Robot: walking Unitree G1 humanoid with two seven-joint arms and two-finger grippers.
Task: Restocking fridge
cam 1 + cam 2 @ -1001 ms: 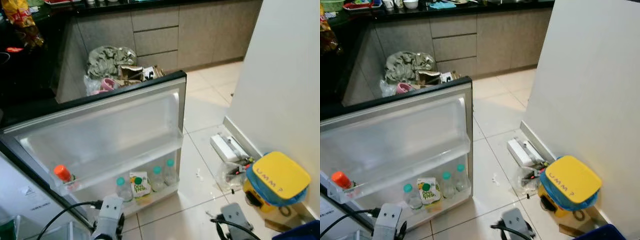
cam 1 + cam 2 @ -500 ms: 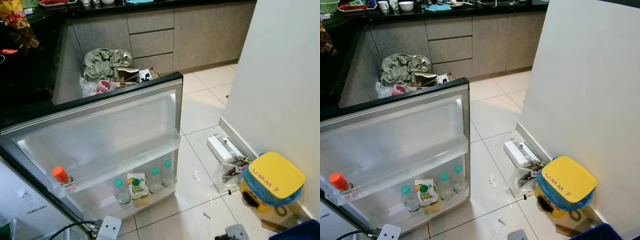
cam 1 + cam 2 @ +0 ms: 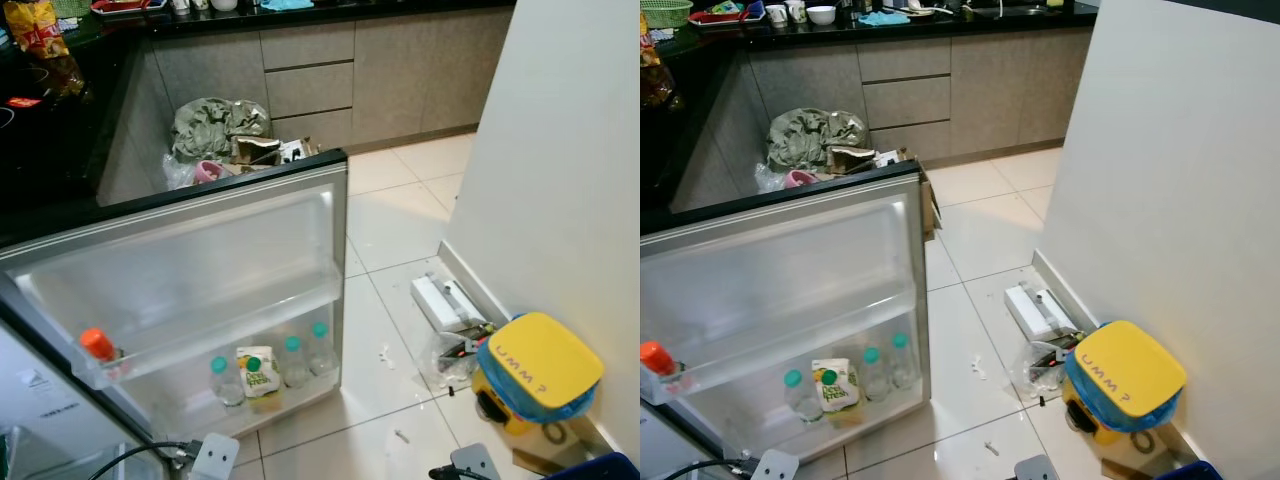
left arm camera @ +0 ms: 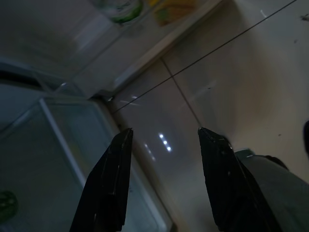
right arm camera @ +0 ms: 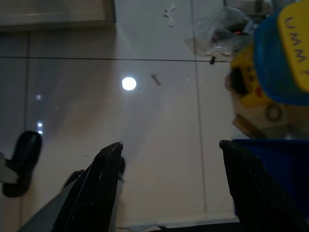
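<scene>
The fridge door (image 3: pixel 200 260) stands wide open before me. Its upper shelf holds an orange-capped bottle (image 3: pixel 98 346). On the lower shelf stand a juice carton (image 3: pixel 257 372) and three green-capped bottles (image 3: pixel 224 378). My left gripper (image 4: pixel 164 131) is open and empty, hanging low over the floor tiles by the fridge's base. My right gripper (image 5: pixel 170 144) is also open and empty above bare tile, to the right of the door. Both wrists (image 3: pixel 212 455) peek in at the lower edge of the eye views.
A blue container with a yellow lid (image 3: pixel 538 372) sits by the white wall (image 3: pixel 560 150), with a plastic bag (image 3: pixel 452 352) and a white box (image 3: pixel 445 302) beside it. A blue bin (image 5: pixel 270 174) is near my right gripper. Bags (image 3: pixel 222 130) lie by the cabinets.
The whole picture has shifted a little, so the camera moved. Both wrists sit lower in the eye views than one second ago. Nothing on the door shelves has moved.
</scene>
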